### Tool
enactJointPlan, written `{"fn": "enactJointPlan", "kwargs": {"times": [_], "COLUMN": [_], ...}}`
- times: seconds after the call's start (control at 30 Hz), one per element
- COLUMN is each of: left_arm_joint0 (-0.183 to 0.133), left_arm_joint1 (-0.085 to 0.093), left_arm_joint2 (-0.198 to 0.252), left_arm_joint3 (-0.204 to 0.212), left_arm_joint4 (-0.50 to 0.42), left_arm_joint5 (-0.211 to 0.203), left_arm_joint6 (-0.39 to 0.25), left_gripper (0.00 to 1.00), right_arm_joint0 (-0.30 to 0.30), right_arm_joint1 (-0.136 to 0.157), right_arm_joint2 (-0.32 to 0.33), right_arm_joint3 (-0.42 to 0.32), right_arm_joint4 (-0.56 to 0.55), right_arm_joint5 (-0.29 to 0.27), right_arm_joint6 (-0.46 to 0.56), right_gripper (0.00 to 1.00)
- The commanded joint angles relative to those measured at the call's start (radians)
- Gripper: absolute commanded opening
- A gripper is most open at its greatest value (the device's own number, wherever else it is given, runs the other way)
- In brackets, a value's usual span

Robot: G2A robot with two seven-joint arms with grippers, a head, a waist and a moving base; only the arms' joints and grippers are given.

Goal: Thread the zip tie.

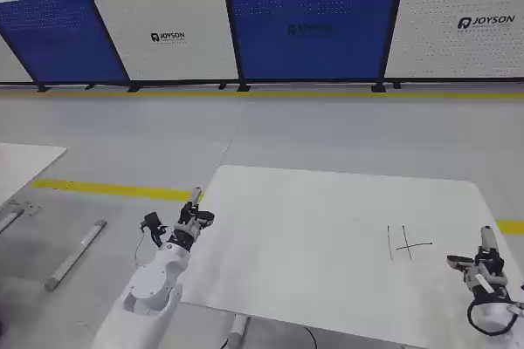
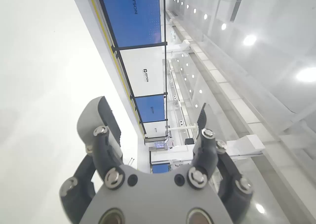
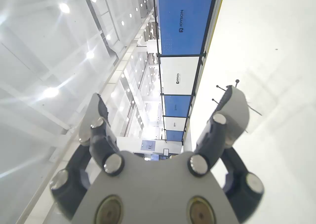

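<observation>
Three thin black zip ties (image 1: 403, 246) lie loose and crossing on the white table (image 1: 314, 253), toward its right side. In the right wrist view their small heads (image 3: 218, 86) peek out beside one fingertip (image 3: 233, 101), with a tail on the far side of it. My right gripper (image 1: 473, 250) (image 3: 165, 104) hovers at the table's right edge, just right of the ties, open and holding nothing. My left gripper (image 1: 199, 208) (image 2: 155, 119) sits at the table's left edge, far from the ties, also open with nothing in it.
The tabletop (image 2: 37, 62) carries nothing besides the ties. Grey floor with a yellow line (image 1: 113, 188) surrounds it. Blue and white partition panels (image 1: 314, 39) stand far behind. Another white table corner (image 1: 13, 170) is at the far left.
</observation>
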Motion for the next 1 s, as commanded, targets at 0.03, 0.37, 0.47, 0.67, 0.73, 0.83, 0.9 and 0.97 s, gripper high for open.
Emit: {"fn": "enactJointPlan", "kwargs": {"times": [0.03, 0.37, 0.47, 0.67, 0.73, 0.83, 0.9, 0.97], "left_arm_joint0": [0.000, 0.000, 0.000, 0.000, 0.000, 0.000, 0.000, 0.000], "left_arm_joint1": [0.000, 0.000, 0.000, 0.000, 0.000, 0.000, 0.000, 0.000], "left_arm_joint2": [0.000, 0.000, 0.000, 0.000, 0.000, 0.000, 0.000, 0.000], "left_arm_joint3": [0.000, 0.000, 0.000, 0.000, 0.000, 0.000, 0.000, 0.000], "left_arm_joint4": [0.000, 0.000, 0.000, 0.000, 0.000, 0.000, 0.000, 0.000], "left_arm_joint5": [0.000, 0.000, 0.000, 0.000, 0.000, 0.000, 0.000, 0.000], "left_arm_joint6": [0.000, 0.000, 0.000, 0.000, 0.000, 0.000, 0.000, 0.000], "left_gripper": [1.00, 1.00, 1.00, 1.00, 1.00, 1.00, 1.00, 1.00], "right_arm_joint0": [0.005, 0.044, 0.054, 0.054, 0.054, 0.054, 0.057, 0.086], "right_arm_joint1": [0.005, 0.042, 0.049, 0.049, 0.049, 0.049, 0.050, 0.060], "right_arm_joint2": [-0.006, 0.135, 0.154, 0.154, 0.154, 0.154, 0.153, 0.173], "right_arm_joint3": [0.001, -0.014, -0.021, -0.021, -0.021, -0.021, -0.024, -0.004], "right_arm_joint4": [-0.055, -0.099, -0.110, -0.110, -0.110, -0.110, -0.118, -0.144], "right_arm_joint5": [0.011, 0.086, 0.111, 0.111, 0.111, 0.111, 0.110, 0.113], "right_arm_joint6": [0.060, 0.508, 0.571, 0.571, 0.571, 0.571, 0.587, 0.690], "right_gripper": [1.00, 1.00, 1.00, 1.00, 1.00, 1.00, 1.00, 1.00]}}
